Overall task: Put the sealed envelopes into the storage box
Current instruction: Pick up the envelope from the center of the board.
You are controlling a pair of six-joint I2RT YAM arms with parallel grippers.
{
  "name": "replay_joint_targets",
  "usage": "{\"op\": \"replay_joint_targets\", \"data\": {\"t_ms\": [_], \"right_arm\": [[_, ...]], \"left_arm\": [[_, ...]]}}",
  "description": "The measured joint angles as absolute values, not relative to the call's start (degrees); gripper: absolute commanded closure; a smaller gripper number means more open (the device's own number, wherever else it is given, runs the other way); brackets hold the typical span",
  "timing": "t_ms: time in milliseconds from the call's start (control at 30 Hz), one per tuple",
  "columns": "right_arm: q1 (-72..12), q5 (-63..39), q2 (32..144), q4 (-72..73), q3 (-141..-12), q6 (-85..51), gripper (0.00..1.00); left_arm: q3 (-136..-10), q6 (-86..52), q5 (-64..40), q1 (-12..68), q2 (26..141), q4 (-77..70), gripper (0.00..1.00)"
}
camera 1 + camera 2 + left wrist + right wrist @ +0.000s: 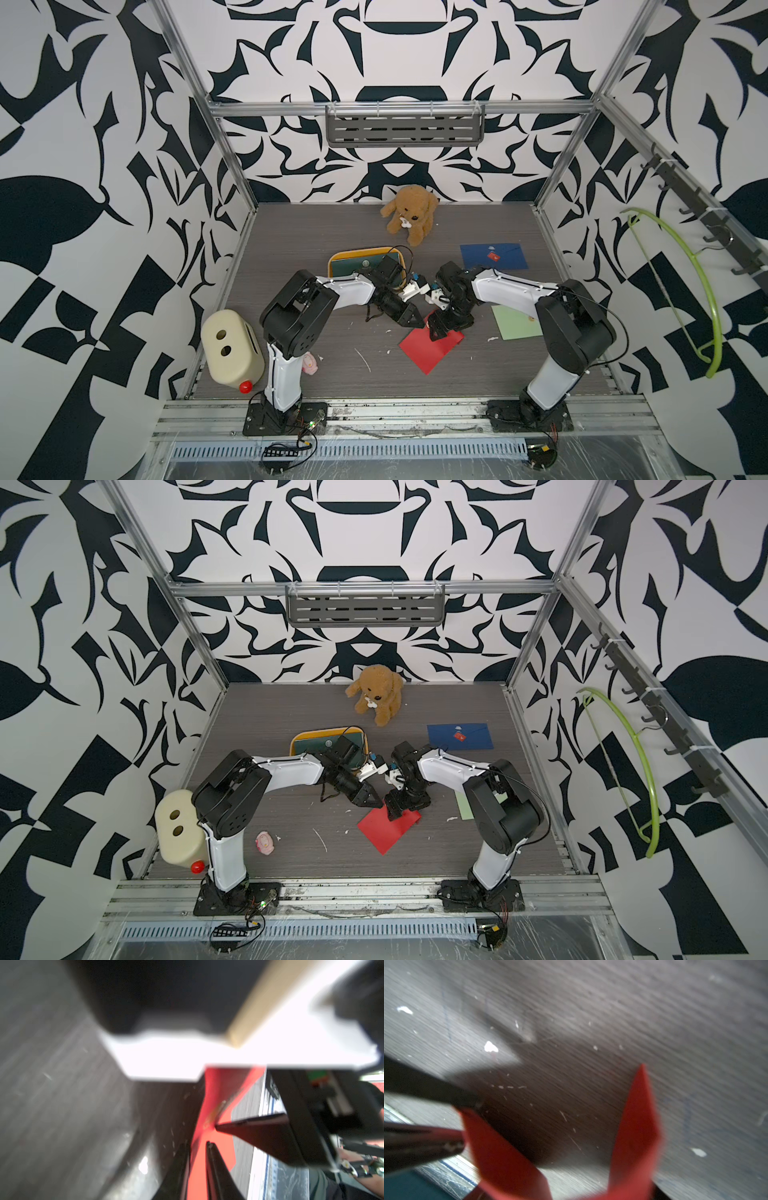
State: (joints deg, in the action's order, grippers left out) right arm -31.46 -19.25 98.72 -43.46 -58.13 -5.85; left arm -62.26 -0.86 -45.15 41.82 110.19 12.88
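**Current step: handover of one envelope**

- The storage box (360, 249) stands far and left of centre. One dark green envelope (353, 267) lies in it.
- The left gripper (417, 321) is set narrow around a corner of the red envelope (424, 352), near the centre. It cannot be told whether the pads already bear on the paper.
- The right gripper (439, 332) stands wide at the envelope's far edge. In the right wrist view the paper is bowed upward with its shadow beneath, so this is probably a grip across its width.
- The pale green envelope (515, 323) lies right, partly under the right arm. The navy envelope (492, 255) lies far right.

**Next move, as judged**

1. Confirm a firm left pinch before the right jaws release.
2. Carry the envelope far and left.
3. Align it with the box walls and lay it flat on the green one.
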Motion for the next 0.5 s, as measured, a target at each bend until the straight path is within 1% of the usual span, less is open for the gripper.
{"op": "replay_joint_targets", "data": {"t_ms": [100, 167, 300, 333, 500], "right_arm": [[-31.44, -19.53, 98.72, -43.42, -58.17, -5.82, 0.18], [-31.4, -19.62, 98.72, -43.42, -58.35, -5.72, 0.14], [-30.37, -19.0, 98.67, -43.07, -59.07, -5.04, 0.02], [-29.91, -18.85, 98.56, -43.09, -59.29, -4.95, 0.01], [-25.06, -16.69, 94.76, -44.25, -61.32, -4.08, 0.0]], "left_arm": [[-60.12, -2.48, -44.56, 42.39, 108.73, 12.14, 0.97], [-59.42, -3.18, -43.79, 42.54, 107.87, 12.21, 1.0], [-59.22, -3.99, -40.84, 42.63, 105.82, 13.15, 1.0], [-59.22, -4.08, -39.94, 42.65, 105.19, 13.45, 1.0], [-59.24, -4.62, -36.38, 42.72, 100.79, 16.49, 1.0]]}}
